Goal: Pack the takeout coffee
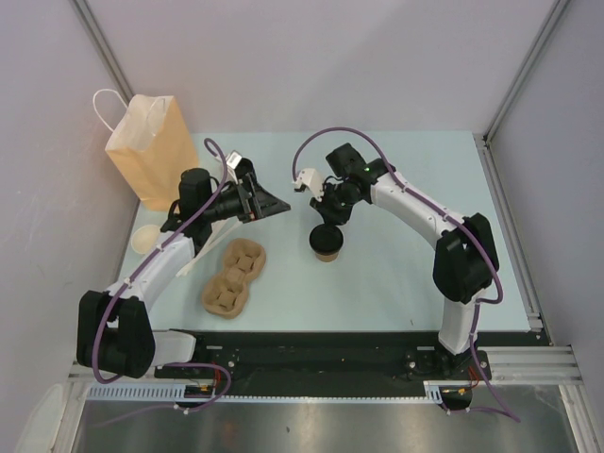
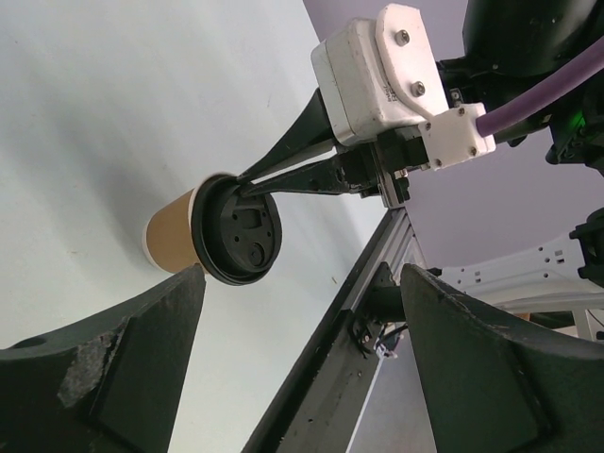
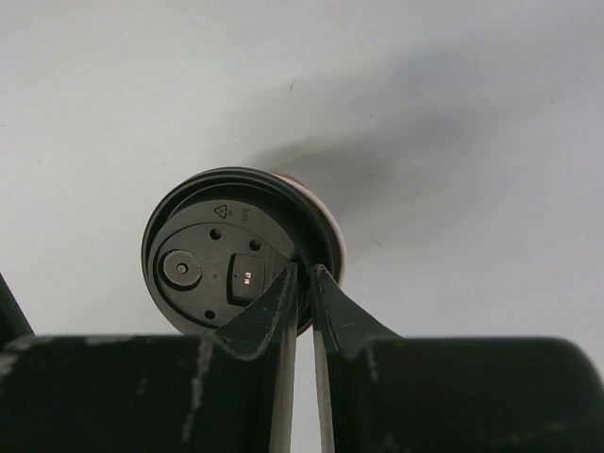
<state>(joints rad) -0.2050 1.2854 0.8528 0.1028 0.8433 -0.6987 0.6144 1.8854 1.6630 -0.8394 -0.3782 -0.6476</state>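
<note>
The takeout coffee (image 1: pixel 327 243), a small brown cup with a black lid, is at the table's middle, and appears to stand on it. My right gripper (image 1: pixel 328 225) is above it. In the right wrist view the right gripper (image 3: pixel 305 274) is shut on the rim of the lid (image 3: pixel 212 255), one finger inside the rim and one outside. The left wrist view shows the cup (image 2: pixel 172 234) with those fingers (image 2: pixel 283 175) on its lid. My left gripper (image 1: pixel 269 203) is open and empty, left of the cup and pointing at it, and also shows in the left wrist view (image 2: pixel 302 274).
A tan paper bag (image 1: pixel 151 151) with white handles stands upright at the back left. A brown cardboard cup carrier (image 1: pixel 233 276) lies left of the cup, near the left arm. A small cream-topped cup (image 1: pixel 143 236) sits at the left edge.
</note>
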